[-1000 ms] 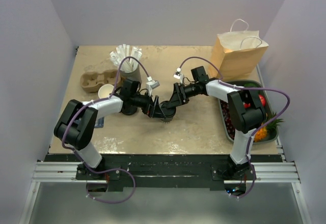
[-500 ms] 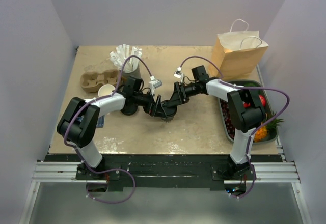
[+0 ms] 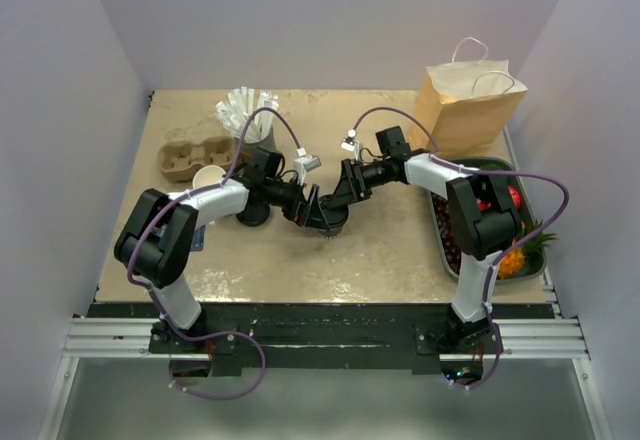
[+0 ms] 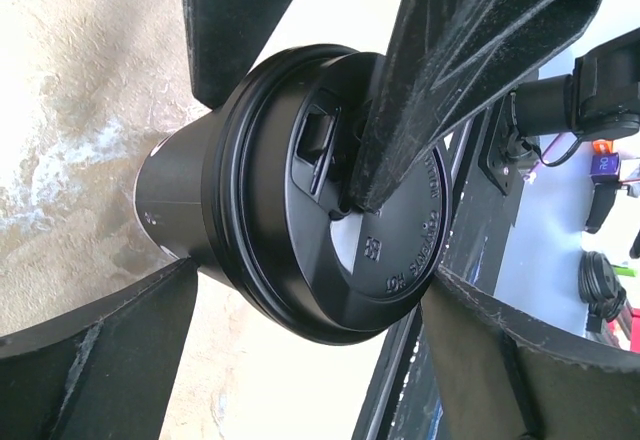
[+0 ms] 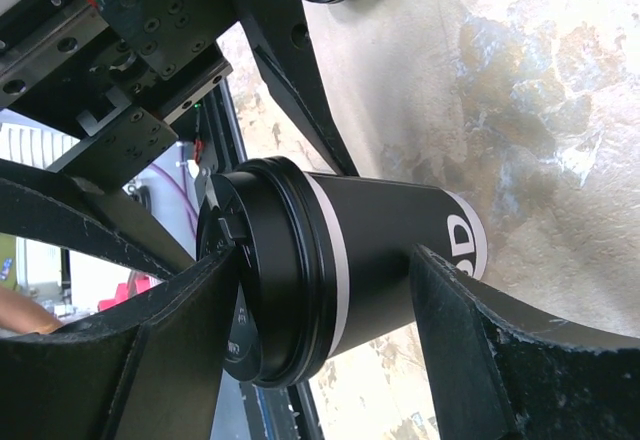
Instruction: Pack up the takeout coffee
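The takeout coffee (image 3: 327,222), a dark cup with a white mark and a black lid, stands mid-table between both grippers. My right gripper (image 3: 339,198) reaches it from the right. In the right wrist view (image 5: 322,260) one finger lies on the lid and the other against the cup's side (image 5: 385,230). My left gripper (image 3: 311,209) comes from the left. In the left wrist view (image 4: 312,265) its fingers stand wide apart, either side of the cup just below the lid (image 4: 300,210). The right gripper's finger (image 4: 450,70) rests on the lid's top.
A brown paper bag (image 3: 470,110) stands at the back right. A green tray (image 3: 437,222) of fruit lies at the right edge. A cardboard cup carrier (image 3: 192,157), a lidless cup (image 3: 208,178), loose black lids (image 3: 250,216) and a cup of white packets (image 3: 250,120) are at the left.
My left gripper has moved only very slightly right. The right gripper and the cup have barely shifted.
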`<state>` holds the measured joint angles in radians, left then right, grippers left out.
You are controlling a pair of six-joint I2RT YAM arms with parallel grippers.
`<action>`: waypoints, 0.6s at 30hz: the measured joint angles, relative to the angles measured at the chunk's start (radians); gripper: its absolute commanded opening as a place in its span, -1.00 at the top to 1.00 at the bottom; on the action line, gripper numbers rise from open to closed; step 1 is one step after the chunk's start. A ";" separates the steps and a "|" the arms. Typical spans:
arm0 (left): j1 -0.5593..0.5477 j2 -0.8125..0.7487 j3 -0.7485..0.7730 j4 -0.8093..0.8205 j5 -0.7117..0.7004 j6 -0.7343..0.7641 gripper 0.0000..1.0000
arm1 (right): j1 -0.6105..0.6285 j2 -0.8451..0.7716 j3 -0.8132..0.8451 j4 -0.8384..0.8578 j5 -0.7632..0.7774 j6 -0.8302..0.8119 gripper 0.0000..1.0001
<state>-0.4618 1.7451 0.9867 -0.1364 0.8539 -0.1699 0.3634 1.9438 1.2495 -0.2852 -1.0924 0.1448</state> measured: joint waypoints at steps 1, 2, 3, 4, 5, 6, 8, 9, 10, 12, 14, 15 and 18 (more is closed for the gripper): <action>0.000 -0.005 0.001 0.001 0.001 0.003 -0.94 | 0.000 0.000 0.005 -0.004 0.001 -0.003 -0.48; 0.000 -0.008 0.002 0.002 0.002 0.007 -0.96 | 0.000 0.000 0.009 -0.006 0.001 -0.006 -0.59; 0.000 -0.010 0.002 0.006 0.003 0.012 -0.98 | 0.000 0.000 0.013 -0.008 0.000 -0.012 -0.65; -0.001 -0.013 0.002 0.011 0.003 0.021 -0.99 | 0.000 0.000 0.018 -0.011 0.000 -0.017 -0.75; -0.002 -0.015 0.001 0.016 0.003 0.033 -1.00 | -0.001 0.000 0.023 -0.017 -0.003 -0.024 -0.93; -0.003 -0.018 -0.001 0.021 0.005 0.042 -1.00 | -0.003 0.000 0.028 -0.027 -0.006 -0.033 -0.98; -0.003 -0.028 -0.005 0.027 0.002 0.064 -1.00 | -0.009 0.000 0.040 -0.052 -0.021 -0.055 -0.98; -0.004 -0.032 -0.008 0.029 -0.012 0.082 -1.00 | -0.013 0.000 0.045 -0.065 -0.027 -0.069 -0.98; -0.003 -0.032 -0.009 0.028 -0.022 0.092 -1.00 | -0.017 0.000 0.048 -0.074 -0.027 -0.083 -0.98; -0.003 -0.030 -0.009 0.020 -0.032 0.108 -1.00 | -0.030 -0.002 0.052 -0.106 -0.030 -0.116 -0.98; 0.004 -0.030 -0.009 0.015 -0.029 0.113 -1.00 | -0.045 -0.004 0.052 -0.140 -0.031 -0.145 -0.98; 0.007 -0.030 -0.009 0.016 -0.023 0.112 -0.99 | -0.051 -0.006 0.052 -0.155 -0.032 -0.159 -0.98; 0.027 -0.030 -0.009 0.019 0.010 0.110 -1.00 | -0.066 -0.018 0.052 -0.211 -0.029 -0.207 -0.98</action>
<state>-0.4347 1.7153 0.9779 -0.1177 0.8642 -0.0597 0.2977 1.9255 1.3014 -0.4961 -1.1213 -0.0620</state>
